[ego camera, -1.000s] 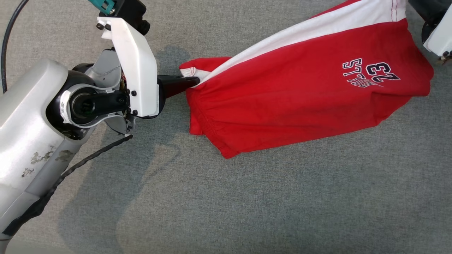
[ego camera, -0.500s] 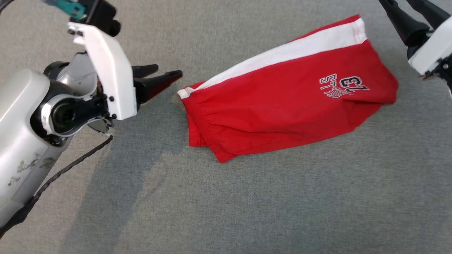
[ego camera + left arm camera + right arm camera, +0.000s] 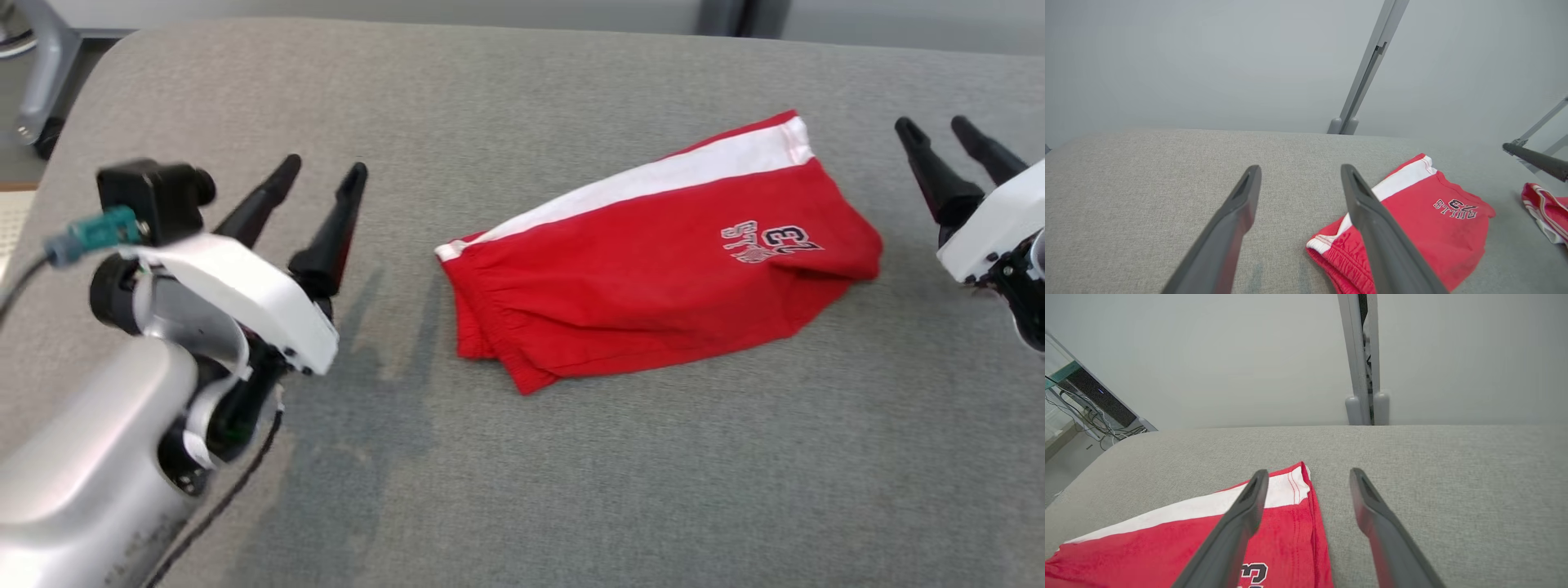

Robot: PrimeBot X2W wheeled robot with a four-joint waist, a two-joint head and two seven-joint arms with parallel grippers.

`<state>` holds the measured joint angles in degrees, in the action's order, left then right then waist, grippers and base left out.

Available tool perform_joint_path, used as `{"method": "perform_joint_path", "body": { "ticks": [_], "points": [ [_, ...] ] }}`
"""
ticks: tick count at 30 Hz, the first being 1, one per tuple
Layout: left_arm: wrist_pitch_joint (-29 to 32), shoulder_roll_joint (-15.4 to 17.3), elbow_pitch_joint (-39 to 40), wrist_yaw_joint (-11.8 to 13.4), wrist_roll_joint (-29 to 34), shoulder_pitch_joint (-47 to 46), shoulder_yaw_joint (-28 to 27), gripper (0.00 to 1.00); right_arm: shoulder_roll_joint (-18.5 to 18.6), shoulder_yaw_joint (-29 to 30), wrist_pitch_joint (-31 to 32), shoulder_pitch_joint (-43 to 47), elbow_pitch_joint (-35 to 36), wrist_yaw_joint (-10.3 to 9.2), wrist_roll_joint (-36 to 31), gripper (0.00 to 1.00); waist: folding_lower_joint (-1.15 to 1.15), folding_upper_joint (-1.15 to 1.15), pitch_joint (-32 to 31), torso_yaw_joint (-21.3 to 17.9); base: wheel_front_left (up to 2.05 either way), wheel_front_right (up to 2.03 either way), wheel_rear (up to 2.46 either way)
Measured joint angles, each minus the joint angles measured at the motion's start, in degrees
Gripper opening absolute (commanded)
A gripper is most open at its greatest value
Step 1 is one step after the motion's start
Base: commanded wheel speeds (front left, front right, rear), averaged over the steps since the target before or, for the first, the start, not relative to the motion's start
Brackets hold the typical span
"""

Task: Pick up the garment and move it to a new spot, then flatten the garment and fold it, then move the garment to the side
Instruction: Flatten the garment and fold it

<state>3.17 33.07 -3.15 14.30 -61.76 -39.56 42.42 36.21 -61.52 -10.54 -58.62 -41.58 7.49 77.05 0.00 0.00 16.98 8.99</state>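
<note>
**Desk:** What has just changed?

**Photographer:** A second ago the left gripper was pinching the waistband corner of the red shorts, with the cloth pulled taut towards the right arm. Now both arms have let go. The left fingers are spread wide and hold nothing, well clear of the waistband. The right gripper stands just as open, off beyond the leg hem. The head camera has lifted too, so the wider framing is its doing, not the shorts'.

**Desk:** And for the job?

**Photographer:** It reads as a finished set-down. The shorts lie free on the grey tabletop, between the two arms and a little right of centre. Any further flattening or folding, then the shift to the side, looks to be still ahead.

**Desk:** How do they look?

**Photographer:** Doubled, one leg over the other by the look of it, and lying on a slant. A white stripe runs along the far edge, the gathered waistband faces the left arm, and a "23" print sits near the hem. They are mostly flat, with layers peeking out at the near corner. A second red garment lies apart, past the hem.
</note>
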Motion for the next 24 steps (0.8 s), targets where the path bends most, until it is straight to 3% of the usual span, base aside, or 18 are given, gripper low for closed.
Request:
{"method": "perform_joint_path", "body": {
  "ticks": [4, 8, 19, 24],
  "points": [
    [-6.89, -1.56, 2.01, 2.61, 2.66, 3.87, -0.2, 1.0, -0.43, -0.32, 1.75, 0.56, -1.74, 0.0, 2.1, 1.0, 0.0, 0.0, 0.63, 2.21, 0.0, 0.0, 0.0],
    [-11.03, -4.07, 3.46, 3.38, 2.67, 7.99, -0.01, 1.0, -0.38, -0.38, 4.46, 0.69, -5.89, 0.0, 4.03, 1.0, 0.0, 0.0, 1.73, 4.46, 0.0, 0.0, 0.0],
    [-14.57, -6.91, 3.45, 3.45, 3.68, 11.94, 1.99, 1.0, -0.45, 0.79, 13.11, 2.22, -12.93, 0.03, 10.12, 1.0, 0.0, 0.0, 3.82, 9.28, 0.0, 0.0, 0.0],
    [-16.19, -7.83, 3.6, 3.48, 3.94, 14.32, 1.67, 1.0, -0.88, 4.09, 18.93, 3.07, -11.41, 0.02, 16.52, 1.0, 0.0, 0.0, 3.67, 9.83, 0.0, 0.0, 0.0]
  ]
}}
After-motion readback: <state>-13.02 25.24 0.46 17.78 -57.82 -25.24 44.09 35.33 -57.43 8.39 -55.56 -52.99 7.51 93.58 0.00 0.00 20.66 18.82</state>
